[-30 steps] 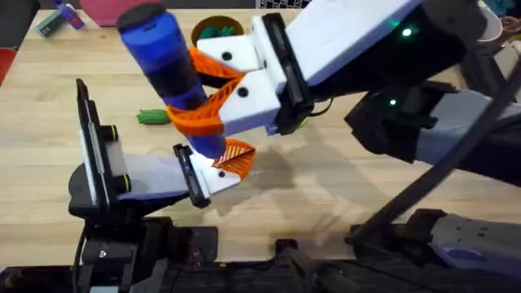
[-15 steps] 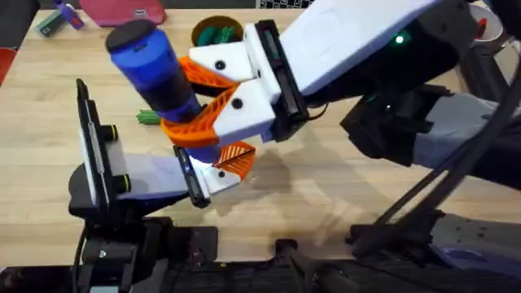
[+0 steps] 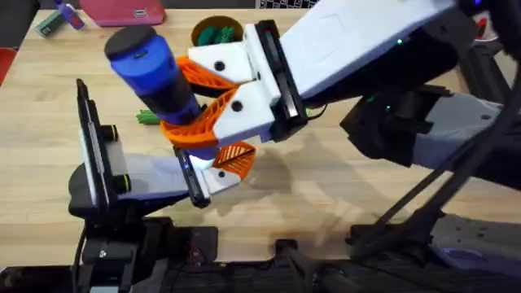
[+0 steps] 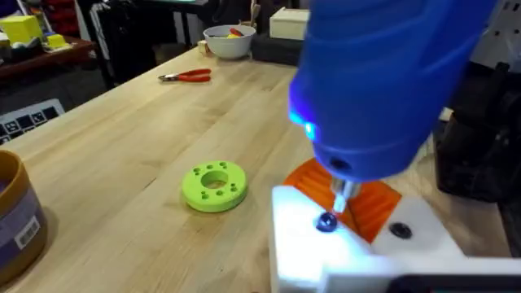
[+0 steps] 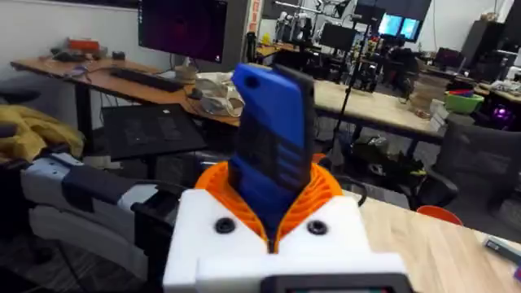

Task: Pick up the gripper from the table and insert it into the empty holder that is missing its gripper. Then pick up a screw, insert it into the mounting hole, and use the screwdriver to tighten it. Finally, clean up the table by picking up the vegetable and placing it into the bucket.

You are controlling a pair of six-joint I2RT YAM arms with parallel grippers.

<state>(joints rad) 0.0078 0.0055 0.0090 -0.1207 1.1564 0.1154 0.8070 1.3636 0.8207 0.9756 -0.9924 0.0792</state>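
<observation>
Now the right claw (image 3: pixel 191 110) is clamped on the screwdriver (image 3: pixel 155 72), held upright, with its tip on one screw (image 4: pixel 326 222) in the white holder (image 4: pixel 358 244) on the left claw (image 3: pixel 224 167). The left claw's fingers are shut. One orange gripper (image 4: pixel 358 198) sits in the holder, so the inserting looks done and the tightening seems to be the step in hand. One vegetable (image 3: pixel 147 117) lies on the worktop (image 3: pixel 326 187) behind the screwdriver, so the cleaning is left. One bucket (image 3: pixel 213 31) stands at the far edge with something green inside. Also one green disc (image 4: pixel 215 185) lies there.
</observation>
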